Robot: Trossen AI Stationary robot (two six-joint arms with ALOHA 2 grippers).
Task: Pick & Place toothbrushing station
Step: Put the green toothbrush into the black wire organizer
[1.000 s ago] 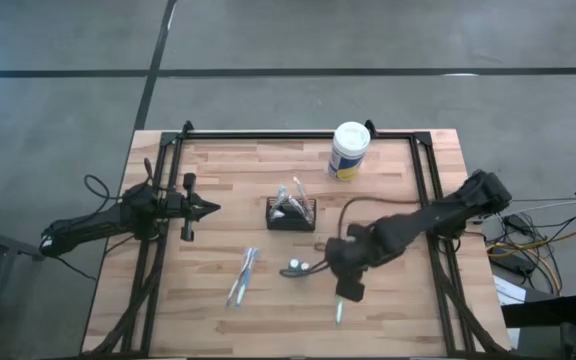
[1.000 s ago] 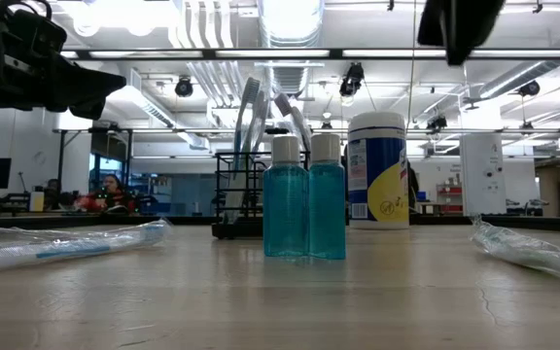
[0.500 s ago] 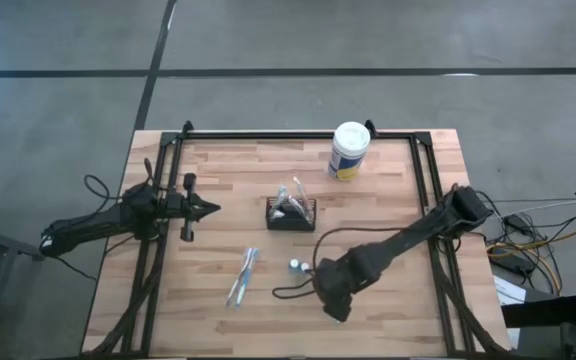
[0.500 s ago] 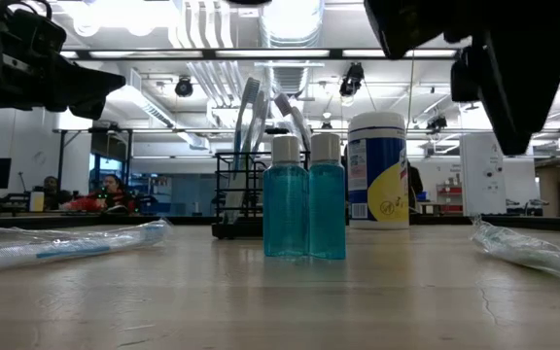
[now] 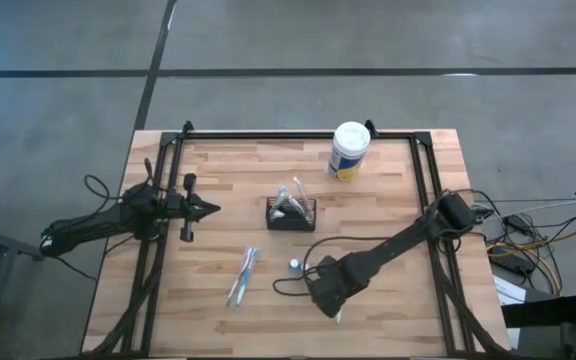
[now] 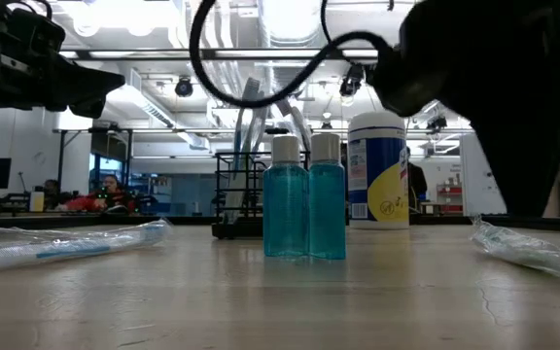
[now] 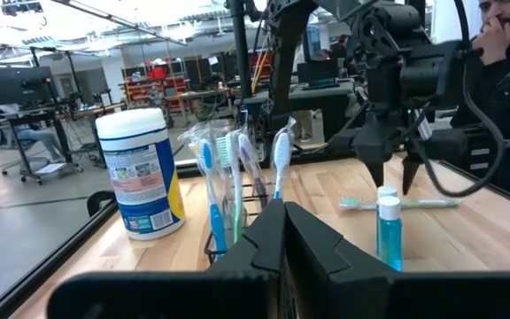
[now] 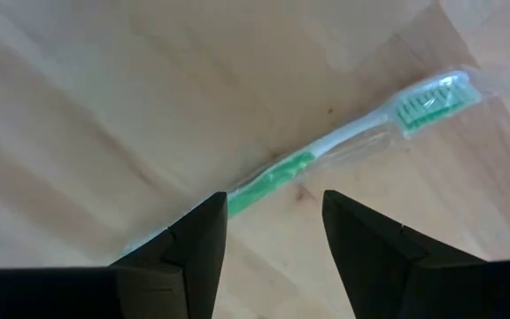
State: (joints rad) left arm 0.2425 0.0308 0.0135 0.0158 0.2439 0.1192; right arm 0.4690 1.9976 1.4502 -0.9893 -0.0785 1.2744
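Wooden table point(image 5: 208, 190), right gripper point(image 8: 268, 226) low over a wrapped green toothbrush point(image 8: 361, 133) near the front edge.
Right gripper's fingers are apart, straddling the toothbrush handle, not touching it. Left gripper point(image 5: 208, 209) waits near the left edge, fingers together. White canister point(image 5: 349, 150) stands at the back edge. Black mesh caddy point(image 5: 291, 213) sits mid-table holding toothbrushes point(image 7: 237, 177). Two blue bottles point(image 6: 307, 197) stand just in front of it; another wrapped toothbrush point(image 5: 241, 277) lies front-left.

Toothbrushing station point(image 5: 291, 214): small black rectangular mesh caddy with low sides, upright near the table's centre, holding several toothbrushes standing head-up, their bristled ends leaning above its rim
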